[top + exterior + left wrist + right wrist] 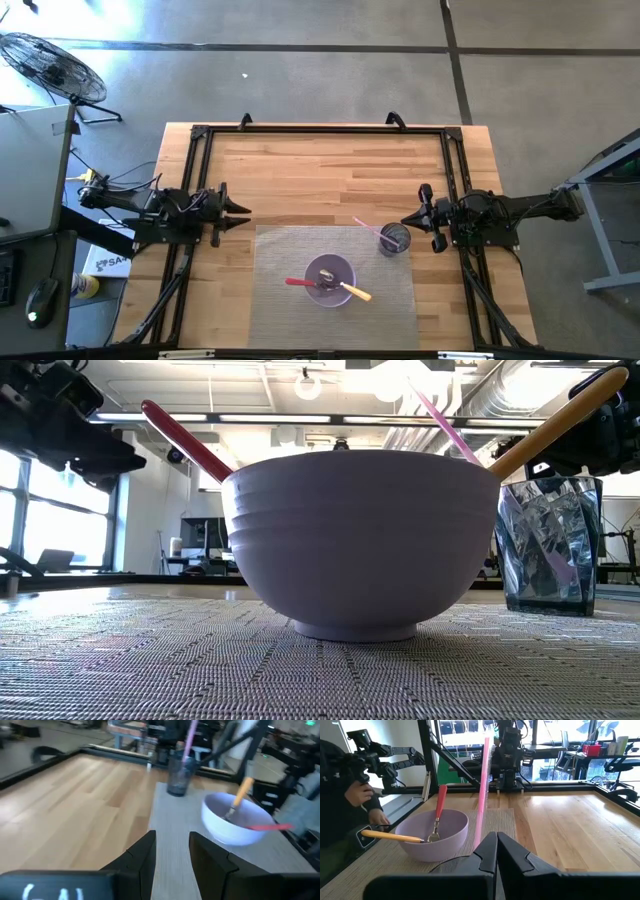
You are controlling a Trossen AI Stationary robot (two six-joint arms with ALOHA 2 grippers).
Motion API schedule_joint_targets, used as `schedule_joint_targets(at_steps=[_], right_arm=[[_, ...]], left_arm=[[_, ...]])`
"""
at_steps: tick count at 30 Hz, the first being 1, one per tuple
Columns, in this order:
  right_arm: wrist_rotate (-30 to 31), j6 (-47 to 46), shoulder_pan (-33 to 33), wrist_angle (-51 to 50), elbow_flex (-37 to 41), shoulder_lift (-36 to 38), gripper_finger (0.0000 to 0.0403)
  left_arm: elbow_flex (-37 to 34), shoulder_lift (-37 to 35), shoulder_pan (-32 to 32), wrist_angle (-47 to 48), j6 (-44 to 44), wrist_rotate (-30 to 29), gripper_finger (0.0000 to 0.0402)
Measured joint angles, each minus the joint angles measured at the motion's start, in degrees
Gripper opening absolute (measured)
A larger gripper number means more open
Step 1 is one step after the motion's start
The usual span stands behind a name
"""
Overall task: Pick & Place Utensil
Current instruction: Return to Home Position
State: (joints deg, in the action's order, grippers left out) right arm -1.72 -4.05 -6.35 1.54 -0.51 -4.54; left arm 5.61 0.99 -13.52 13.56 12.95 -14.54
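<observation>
A lilac bowl stands on a grey woven mat. A red-handled utensil and a yellow-handled utensil lean on its rim, heads inside. A clear dark-tinted cup stands at the mat's right edge with a pink utensil leaning in it. My right gripper is shut just beside the cup on its right; in the right wrist view the pink handle rises in front of its fingers. My left gripper is open over bare wood, left of the mat.
A black frame runs along the table's far edge and both sides. Bare wood lies beyond the mat toward the far edge. A person's hand shows past the table's near side. A fan stands on the floor.
</observation>
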Motion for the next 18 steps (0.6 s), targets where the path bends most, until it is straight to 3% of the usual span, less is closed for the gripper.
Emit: schedule_joint_targets(at_steps=[6,12,18], right_arm=[[0.00,0.00,-0.02,0.00,0.02,0.00,0.0004],[0.00,0.00,-0.01,0.00,0.02,0.00,0.0002],[0.00,0.00,-0.02,0.00,0.02,0.00,0.0003]], left_arm=[[-0.25,0.02,0.02,-2.23,-4.78,5.29,0.0115],[-0.46,-0.05,0.00,-7.22,-12.19,19.45,0.0115],[-0.37,0.00,0.00,-6.47,-12.39,21.13,0.0115]])
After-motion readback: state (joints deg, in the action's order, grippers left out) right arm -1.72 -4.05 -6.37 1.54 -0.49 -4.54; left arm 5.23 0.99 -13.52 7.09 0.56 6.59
